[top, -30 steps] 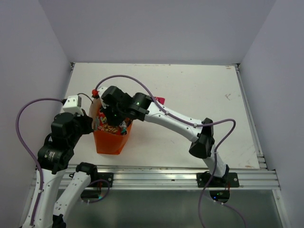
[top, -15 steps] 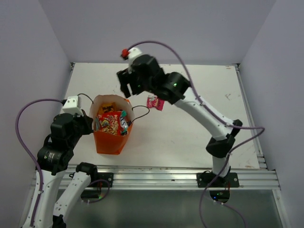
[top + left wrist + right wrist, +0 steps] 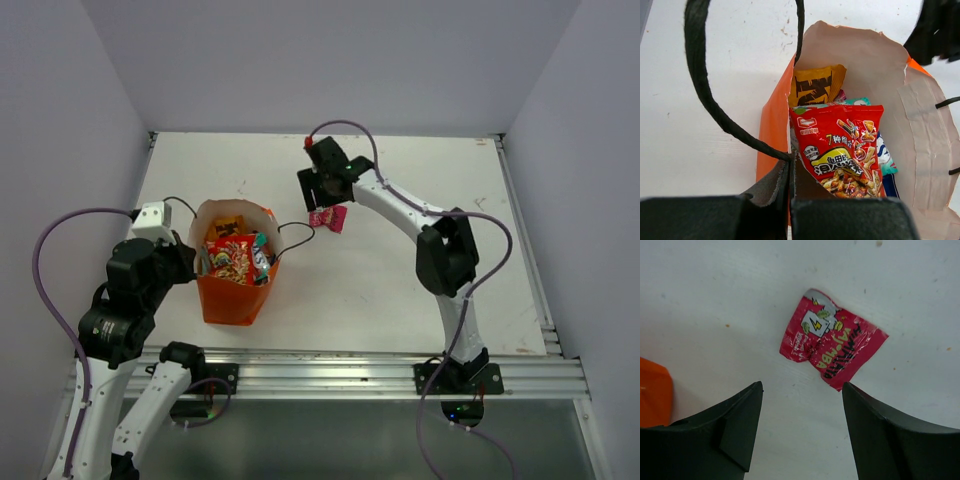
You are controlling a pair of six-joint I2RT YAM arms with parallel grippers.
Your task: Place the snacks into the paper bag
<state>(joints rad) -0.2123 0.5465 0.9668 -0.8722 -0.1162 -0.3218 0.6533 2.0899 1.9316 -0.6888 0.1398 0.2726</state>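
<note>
The pink packet (image 3: 832, 352) lies flat and crumpled on the white table (image 3: 400, 290). It is just beyond the paper bag (image 3: 235, 290) on my right side, and it is the only snack I can see outside the bag. The bag stands upright with its mouth open. A red packet (image 3: 845, 150) sits on top of the load, and an orange-yellow packet (image 3: 815, 87) is tucked behind it against the far wall.

What worries me most is how thin the packet is. It hugs the tabletop, so if I come down too high my fingertips will close on air, and if I come down off-centre I will push it away or pinch only a corner. A glossy packet held by a corner can slip out on the way over.

The cord handle (image 3: 295, 232) on the bag's right side loops out toward the packet, and my fingers could snag it and tip the bag. The bag also looks quite full, so a packet dropped near the rim may slide off the red one and fall outside.

My right gripper (image 3: 802, 390) hovers over the packet with its jaws spread wide, holding nothing and touching nothing. The packet sits just ahead of the gap between them.

My left gripper (image 3: 791, 167) is clamped tight on the near wall of the bag at its rim, keeping the mouth open.
</note>
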